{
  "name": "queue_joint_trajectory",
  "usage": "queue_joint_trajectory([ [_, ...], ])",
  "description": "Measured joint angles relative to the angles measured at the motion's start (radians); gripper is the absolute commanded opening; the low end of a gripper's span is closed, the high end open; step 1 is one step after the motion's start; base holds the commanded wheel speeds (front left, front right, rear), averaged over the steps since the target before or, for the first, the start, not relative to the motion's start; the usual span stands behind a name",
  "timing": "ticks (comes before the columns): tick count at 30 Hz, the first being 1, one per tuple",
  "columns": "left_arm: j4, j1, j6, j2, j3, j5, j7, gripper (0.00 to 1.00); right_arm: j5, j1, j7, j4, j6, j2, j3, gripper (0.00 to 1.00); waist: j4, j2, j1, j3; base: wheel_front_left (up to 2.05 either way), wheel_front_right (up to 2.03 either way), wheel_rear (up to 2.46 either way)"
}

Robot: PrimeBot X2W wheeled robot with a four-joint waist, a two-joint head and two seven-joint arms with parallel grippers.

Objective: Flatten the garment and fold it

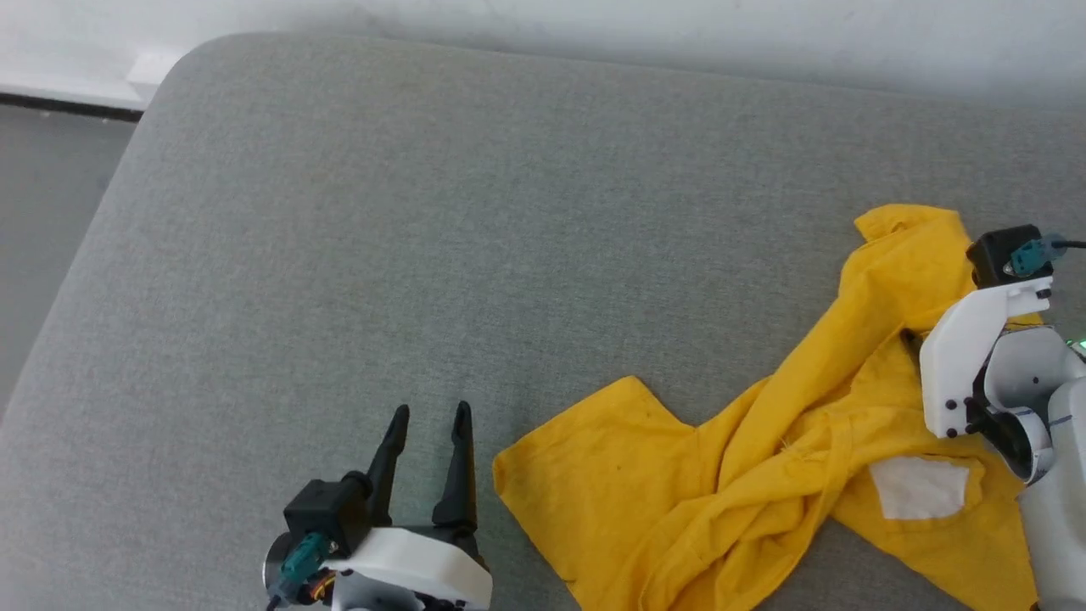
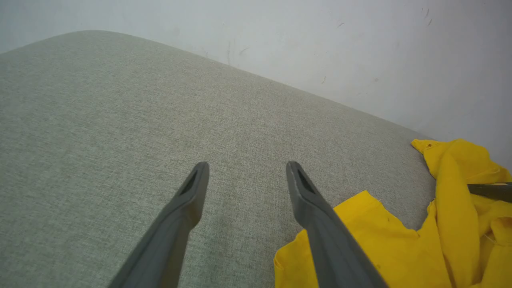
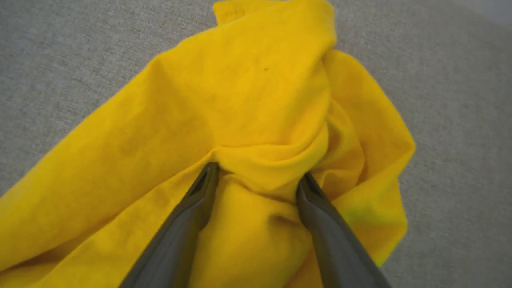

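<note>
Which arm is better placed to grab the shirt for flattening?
Right, probably. The right gripper is open with its fingers straddling a bunched fold of the garment. The left gripper is open over the bare cushion, beside the garment's edge.

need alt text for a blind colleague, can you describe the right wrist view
The right gripper, its two dark fingers spread apart, points into a bunched fold of the mustard-yellow garment. The garment lies crumpled on a grey cloth surface.
</note>
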Motion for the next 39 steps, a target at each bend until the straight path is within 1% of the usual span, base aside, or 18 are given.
queue_joint_trajectory([
  [1,0.0,-0.002,0.0,0.0,-0.006,-0.003,0.0,1.0,-0.004,0.0,-0.004,0.008,0.0,0.003,-0.005,0.35,0.006,0.0,0.0,0.005,0.0,0.0,0.0],
  [2,0.0,-0.007,0.001,0.0,-0.011,-0.006,0.0,1.0,-0.011,-0.002,-0.012,0.014,0.0,0.002,-0.004,0.0,0.012,0.0,0.0,0.009,0.0,0.0,0.0],
  [4,0.0,-0.016,0.003,-0.001,-0.016,-0.01,0.0,1.0,-0.019,-0.012,-0.033,0.018,0.0,-0.001,0.003,0.0,0.024,0.0,0.0,0.015,0.0,0.0,0.0],
  [7,0.0,-0.019,0.009,-0.001,-0.02,-0.015,0.0,1.0,-0.017,-0.068,-0.059,0.012,0.0,-0.011,0.048,0.0,0.037,-0.0001,0.0,0.02,0.0,0.0,0.0],
  [10,0.0,-0.022,0.01,-0.002,-0.025,-0.023,0.0,1.0,-0.005,-0.178,-0.08,-0.012,0.0,-0.03,0.106,0.0,0.046,0.0,0.0,0.02,0.0,0.0,0.0],
  [13,-0.001,-0.031,0.011,-0.002,-0.039,-0.03,0.0,1.0,0.0,-0.315,-0.096,-0.031,0.0,-0.067,0.164,0.0,0.058,0.0,-0.0001,0.025,0.0,0.0,0.0],
  [16,-0.002,-0.037,0.018,-0.002,-0.05,-0.038,0.0,1.0,0.006,-0.443,-0.113,-0.022,0.0,-0.085,0.223,0.0,0.071,0.0,-0.0001,0.037,0.0,0.0,0.0],
  [17,-0.002,-0.037,0.018,-0.002,-0.05,-0.038,0.0,1.0,0.006,-0.443,-0.113,-0.022,0.0,-0.085,0.223,0.0,0.071,0.0,-0.0001,0.037,0.0,0.0,0.0],
  [20,0.0,-0.04,0.019,-0.002,-0.065,-0.046,0.0,1.0,0.013,-0.513,-0.123,0.03,0.0,-0.076,0.259,0.0,0.085,-0.0001,-0.0001,0.053,0.0,0.0,0.0],
  [24,0.002,-0.058,0.019,-0.002,-0.092,-0.059,0.0,1.0,0.013,-0.516,-0.141,0.143,0.0,-0.062,0.286,0.0,0.109,0.0,0.0,0.075,0.0,0.0,0.0],
  [25,0.002,-0.064,0.019,-0.002,-0.097,-0.061,0.0,1.0,0.012,-0.514,-0.15,0.172,0.0,-0.058,0.285,0.02,0.115,-0.0001,0.0,0.081,0.0,0.0,0.0],
  [26,0.002,-0.07,0.021,-0.002,-0.103,-0.064,0.0,1.0,0.009,-0.512,-0.16,0.198,0.0,-0.053,0.28,0.47,0.12,-0.0001,0.0,0.087,0.0,0.0,0.0],
  [27,0.002,-0.076,0.024,-0.002,-0.109,-0.067,0.0,1.0,0.006,-0.509,-0.174,0.22,0.0,-0.047,0.272,1.0,0.125,0.0,0.0,0.093,0.0,0.0,0.0],
  [30,0.006,-0.089,0.029,-0.002,-0.12,-0.071,0.0,1.0,-0.015,-0.496,-0.225,0.269,0.0,-0.033,0.253,1.0,0.138,0.0,0.0,0.107,0.0,0.0,0.0],
  [33,0.008,-0.095,0.036,-0.002,-0.118,-0.073,0.0,1.0,-0.009,-0.495,-0.279,0.284,0.0,-0.014,0.259,1.0,0.138,0.0,0.0001,0.112,0.0,0.0,0.0],
  [36,0.015,-0.095,0.036,-0.002,-0.111,-0.071,0.0,1.0,0.029,-0.496,-0.332,0.269,0.0,-0.004,0.267,1.0,0.127,0.0,-0.0001,0.107,0.0,0.0,0.0],
  [39,0.019,-0.093,0.036,-0.002,-0.098,-0.058,0.0,1.0,0.08,-0.492,-0.381,0.221,0.0,-0.009,0.259,1.0,0.111,0.0,-0.0001,0.092,0.0,0.0,0.0],
])
